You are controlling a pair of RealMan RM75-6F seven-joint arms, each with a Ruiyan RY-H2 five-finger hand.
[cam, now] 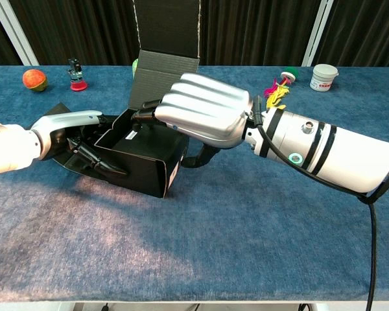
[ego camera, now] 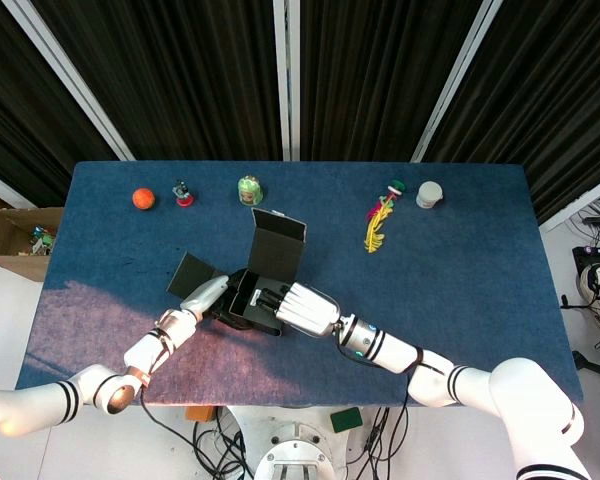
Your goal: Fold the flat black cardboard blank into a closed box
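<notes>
Though unreadable, box (cam: 157,170) label (cam: 172,173)

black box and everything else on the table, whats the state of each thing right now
black box: partly folded, walls up, top open, lid flap standing upright at the back, one side flap lying flat on the table.
left hand: rests against the box's left side.
right hand: over the box's right side, fingertips at its open top.
orange ball: resting untouched.
white cup: sits apart at the back right.
green toy: upright behind the box.
</notes>
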